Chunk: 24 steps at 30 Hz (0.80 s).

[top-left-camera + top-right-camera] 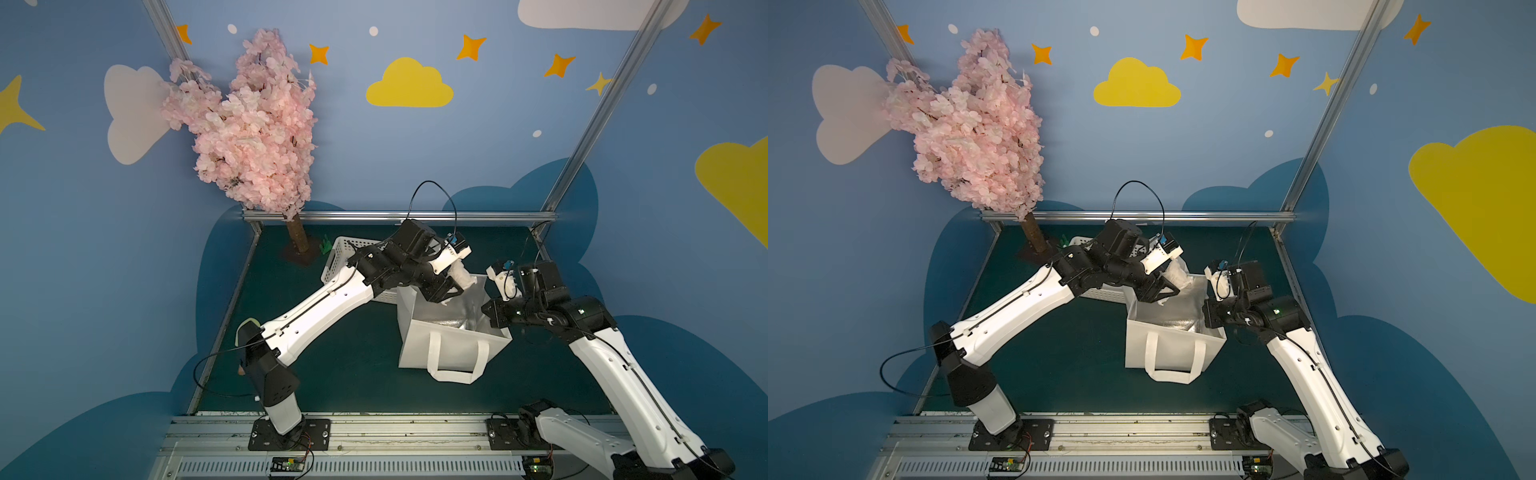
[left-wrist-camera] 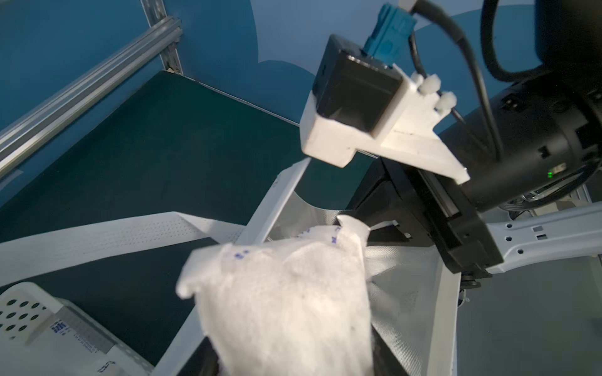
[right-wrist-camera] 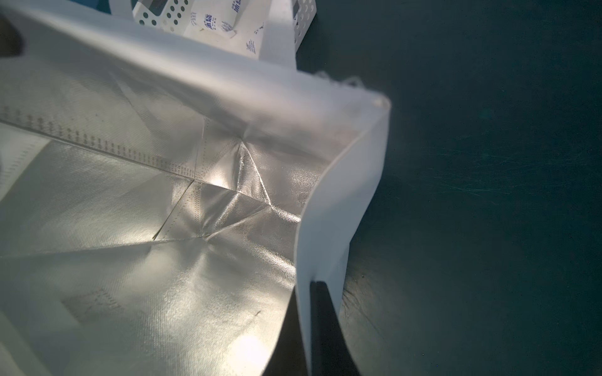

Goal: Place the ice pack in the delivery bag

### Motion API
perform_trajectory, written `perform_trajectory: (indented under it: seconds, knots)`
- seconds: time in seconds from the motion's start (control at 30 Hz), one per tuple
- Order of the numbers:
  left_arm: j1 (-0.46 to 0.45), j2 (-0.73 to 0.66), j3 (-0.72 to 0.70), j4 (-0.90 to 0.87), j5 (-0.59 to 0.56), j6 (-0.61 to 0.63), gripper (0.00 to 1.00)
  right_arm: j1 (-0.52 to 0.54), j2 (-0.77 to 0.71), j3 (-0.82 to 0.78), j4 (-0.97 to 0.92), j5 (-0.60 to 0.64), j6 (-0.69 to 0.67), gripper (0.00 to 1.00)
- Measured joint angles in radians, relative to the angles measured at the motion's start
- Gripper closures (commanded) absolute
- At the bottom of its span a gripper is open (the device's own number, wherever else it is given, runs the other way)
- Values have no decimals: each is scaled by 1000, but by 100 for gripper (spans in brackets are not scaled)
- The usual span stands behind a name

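Observation:
The delivery bag [image 1: 440,345] [image 1: 1167,345] stands open on the dark green table, white outside with silver foil lining [image 3: 163,228] [image 2: 400,293]. My left gripper [image 1: 446,291] [image 1: 1158,289] [image 2: 293,358] is shut on the ice pack [image 1: 462,277] [image 1: 1177,272] [image 2: 286,302], a white pouch with blue print, held over the bag's far rim. My right gripper [image 1: 489,309] [image 1: 1208,311] [image 3: 306,332] is shut on the bag's right wall, one dark finger [image 3: 321,325] outside and one inside. No object shows on the part of the bag's floor in view.
A white perforated basket [image 1: 340,257] [image 3: 303,19] sits just behind and left of the bag, with more printed pouches [image 3: 211,26] in it. A pink blossom tree [image 1: 249,124] stands at the back left. One bag handle [image 1: 455,365] hangs down the front.

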Motion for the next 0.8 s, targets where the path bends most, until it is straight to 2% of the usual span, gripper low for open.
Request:
perform_trajectory:
  seconds: [0.17, 0.4, 0.57, 0.8]
  knots:
    - [-21, 30, -20, -9, 36, 61, 83, -8, 0, 0, 0, -6, -10, 100]
    - [-65, 39, -132, -18, 18, 127, 78, -27, 3, 2, 0, -30, -30, 100]
    - [-67, 114, -104, -27, -5, 151, 72, -27, 5, 2, 0, -56, -37, 100]
    - [-87, 211, -84, -35, -60, 175, 71, -27, 5, 2, 1, -68, -44, 100]
